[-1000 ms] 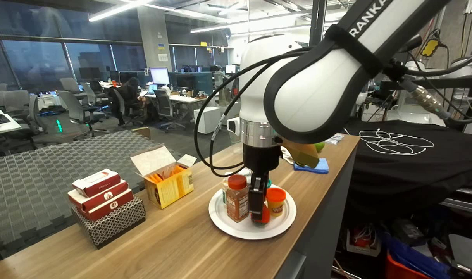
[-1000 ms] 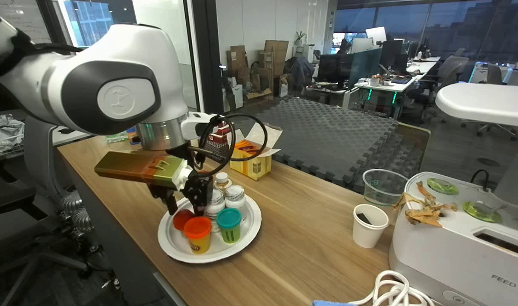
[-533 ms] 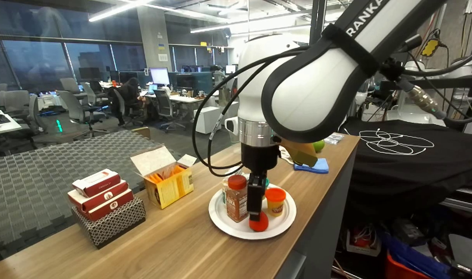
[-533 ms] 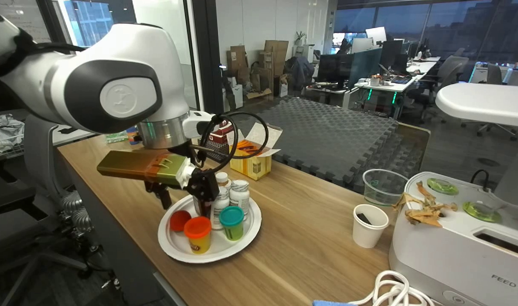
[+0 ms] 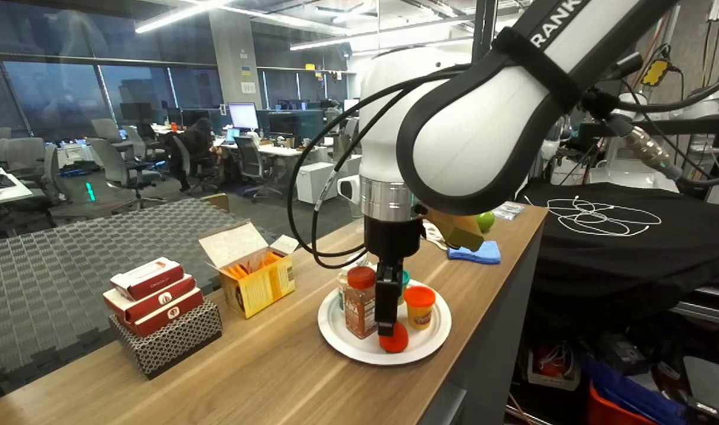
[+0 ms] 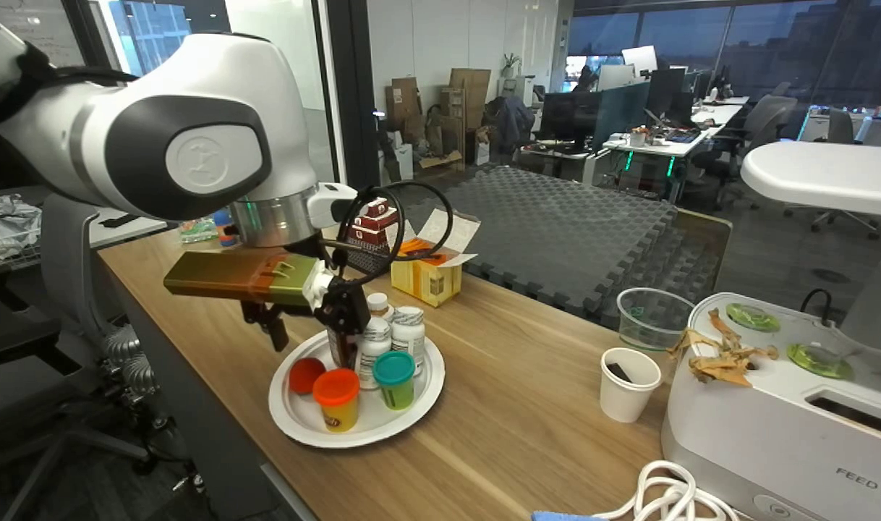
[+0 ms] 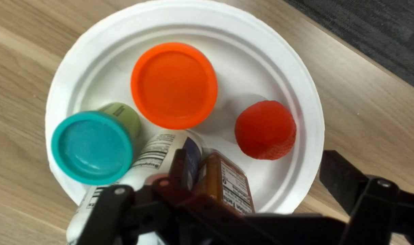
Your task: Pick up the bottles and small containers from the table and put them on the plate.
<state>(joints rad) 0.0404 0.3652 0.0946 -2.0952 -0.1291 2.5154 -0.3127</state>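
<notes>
The white plate [image 7: 310, 112] holds most of the bottles and tubs I can make out. A yellow tub with an orange lid [image 7: 174, 85] and a green tub with a teal lid [image 7: 92, 147] stand there, beside several white bottles [image 6: 408, 334]. A red-capped spice jar [image 5: 360, 307] stands upright with them. Toward the rim rests a red ball [image 7: 265, 130]. My gripper [image 7: 258, 170] is open above the plate, with nothing gripped. One finger [image 6: 346, 347] hangs close by the spice jar and white bottles; whether it touches them I cannot tell. The other is out past the rim.
On the wooden table are an open yellow box [image 5: 258, 286], stacked red boxes [image 5: 159, 295] on a patterned box, a paper cup [image 6: 628, 387], a clear tub [image 6: 650, 318], and a white appliance [image 6: 780, 434] with a white cable [image 6: 672, 492]. A blue cloth [image 5: 477, 252] lies farther along.
The jaws have spread and let go of the red ball, which now rests on the plate. The gripper has risen slightly. White bottles and the teal-lidded tub have shifted a little.
</notes>
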